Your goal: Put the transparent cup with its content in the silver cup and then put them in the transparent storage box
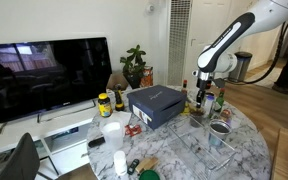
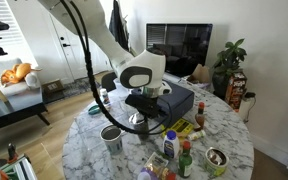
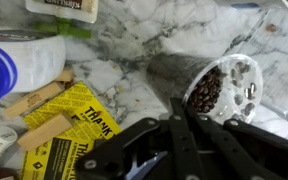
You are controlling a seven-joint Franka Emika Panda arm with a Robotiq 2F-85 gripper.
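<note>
The transparent cup holds dark coffee beans and shows in the wrist view just past my fingertips. My gripper has its two fingers pressed together at the cup's near rim, so it looks shut on that rim. In both exterior views the gripper hangs low over the marble table beside the big blue-grey box. The silver cup stands upright and apart from the gripper, near the table edge. The transparent storage box is faint on the marble below the gripper.
The big blue-grey box stands mid-table. An opaque white cup, sauce bottles and a small bowl crowd the table. In the wrist view a yellow leaflet, wooden sticks and a blue-capped white container lie nearby.
</note>
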